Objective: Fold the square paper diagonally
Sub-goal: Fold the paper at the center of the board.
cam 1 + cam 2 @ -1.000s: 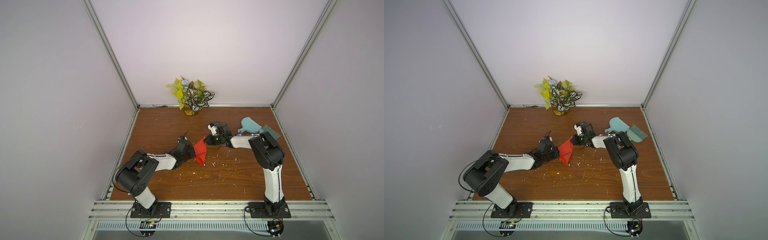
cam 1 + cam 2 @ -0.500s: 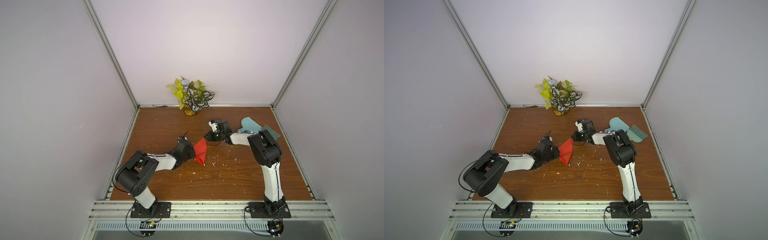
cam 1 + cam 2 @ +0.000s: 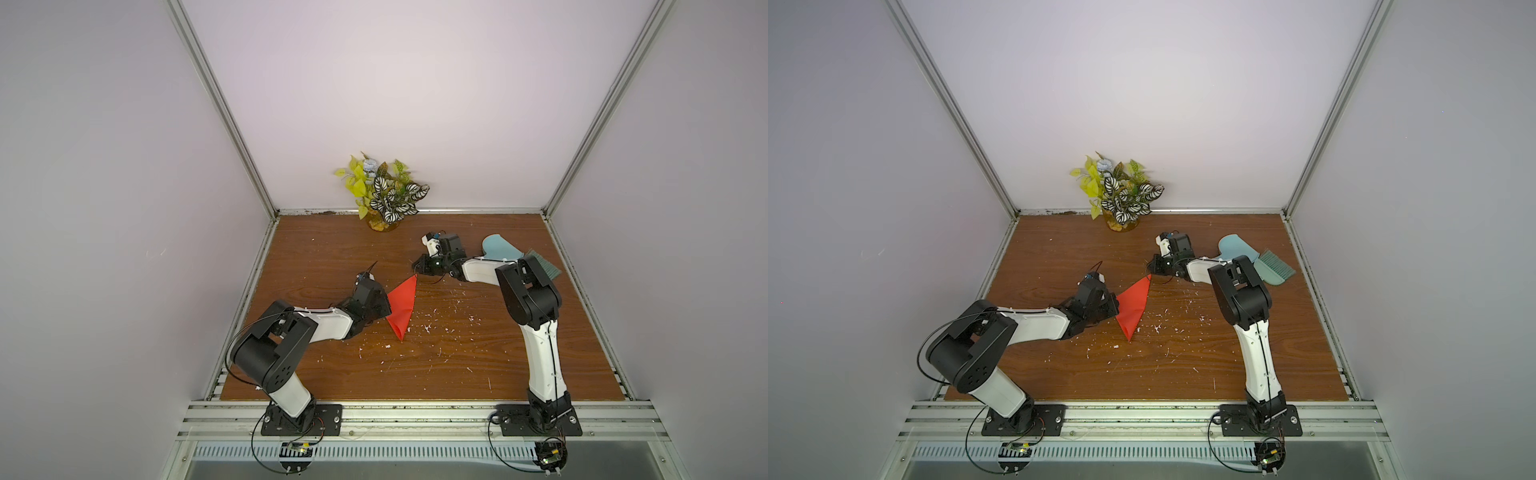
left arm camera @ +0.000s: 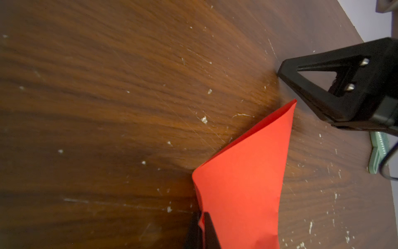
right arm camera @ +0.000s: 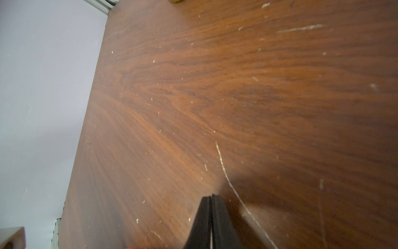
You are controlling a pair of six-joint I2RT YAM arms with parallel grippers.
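One bent left arm point(image 3: 328, 326), pincer point(image 3: 388, 311) on paper point(image 3: 404, 301)

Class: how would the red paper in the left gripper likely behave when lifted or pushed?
Probably floppy: the paper bows where the left gripper pinches its edge. Likely very light, since that one small pinch props part of it off the table. A push would probably buckle it, not slide it.

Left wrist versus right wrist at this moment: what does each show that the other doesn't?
Left wrist only: the folded paper, pinched in the shut left tool. Right wrist only: a long table edge running against the wall. Both: the shut right tool, seen side-on beside the paper's far corner from the left wrist and from behind in its own view, and the speckled wooden table.
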